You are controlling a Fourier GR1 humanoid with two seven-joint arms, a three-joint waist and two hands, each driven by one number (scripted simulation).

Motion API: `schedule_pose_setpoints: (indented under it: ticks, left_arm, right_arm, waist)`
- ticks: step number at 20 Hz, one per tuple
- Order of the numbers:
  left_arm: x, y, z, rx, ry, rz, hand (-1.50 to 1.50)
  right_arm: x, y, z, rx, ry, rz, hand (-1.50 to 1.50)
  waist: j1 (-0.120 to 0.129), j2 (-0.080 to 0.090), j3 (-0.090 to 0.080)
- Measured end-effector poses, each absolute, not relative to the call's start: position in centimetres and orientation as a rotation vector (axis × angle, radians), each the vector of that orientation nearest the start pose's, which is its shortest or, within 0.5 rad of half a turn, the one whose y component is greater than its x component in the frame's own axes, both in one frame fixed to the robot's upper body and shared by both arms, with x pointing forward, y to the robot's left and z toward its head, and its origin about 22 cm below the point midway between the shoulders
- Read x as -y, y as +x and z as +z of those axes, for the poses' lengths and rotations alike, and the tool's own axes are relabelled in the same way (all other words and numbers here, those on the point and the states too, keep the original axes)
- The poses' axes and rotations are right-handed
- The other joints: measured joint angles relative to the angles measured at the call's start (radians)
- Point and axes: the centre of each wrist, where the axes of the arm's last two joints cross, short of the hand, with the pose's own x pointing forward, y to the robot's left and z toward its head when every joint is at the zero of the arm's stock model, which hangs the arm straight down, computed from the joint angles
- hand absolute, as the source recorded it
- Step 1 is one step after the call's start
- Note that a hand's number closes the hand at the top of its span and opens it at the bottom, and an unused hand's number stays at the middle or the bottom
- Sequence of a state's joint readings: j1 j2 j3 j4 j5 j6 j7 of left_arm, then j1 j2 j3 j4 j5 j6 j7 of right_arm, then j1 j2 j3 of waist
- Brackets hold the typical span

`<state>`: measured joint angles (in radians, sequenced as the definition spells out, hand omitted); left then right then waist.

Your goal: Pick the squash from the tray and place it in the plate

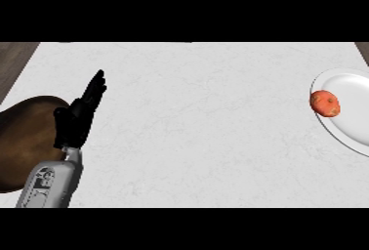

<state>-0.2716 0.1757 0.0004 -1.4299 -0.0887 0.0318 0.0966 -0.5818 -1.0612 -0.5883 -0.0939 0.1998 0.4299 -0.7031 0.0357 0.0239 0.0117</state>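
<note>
An orange, rounded squash (325, 103) lies on the left part of a white plate (351, 128) at the counter's right edge. A brown wooden tray (25, 139) sits at the left edge, partly cut off by the view. My left hand (78, 117) stands over the tray's right rim, fingers straight and pointing up, holding nothing. It is far to the left of the squash. My right hand does not show.
The white marbled counter (194, 127) stretches between tray and plate. Dark wood floor shows at the top left corner (14, 56) and the top right corner.
</note>
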Motion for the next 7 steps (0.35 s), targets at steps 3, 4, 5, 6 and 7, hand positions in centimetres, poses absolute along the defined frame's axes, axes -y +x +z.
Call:
schedule_pose_setpoints:
  ticks: [3, 4, 5, 6, 7]
  left_arm:
    - [-24.7, 30.6, 4.6, 1.587, 0.188, -0.235, 0.00]
    - [-24.8, 30.6, 4.6, 1.586, 0.185, -0.235, 0.00]
    - [-24.8, 30.6, 4.6, 1.582, 0.183, -0.233, 0.00]
    - [-24.9, 30.7, 4.7, 1.586, 0.188, -0.230, 0.00]
    - [-24.9, 30.6, 4.7, 1.585, 0.187, -0.234, 0.00]
  right_arm:
    - [61.4, 20.5, 11.7, 1.583, -0.630, 0.035, -1.50]
    - [61.5, 20.2, 11.8, 1.578, -0.632, 0.033, -1.50]
    - [61.7, 20.0, 12.0, 1.576, -0.634, 0.030, -1.50]
    - [61.8, 19.7, 11.9, 1.575, -0.633, 0.023, -1.50]
    - [61.8, 19.6, 11.7, 1.573, -0.634, 0.017, -1.50]
  waist:
    - [0.000, 0.000, 0.001]
    - [0.000, 0.000, 0.002]
    - [0.000, 0.000, 0.002]
    - [-0.002, 0.000, 0.003]
    - [0.000, 0.000, 0.003]
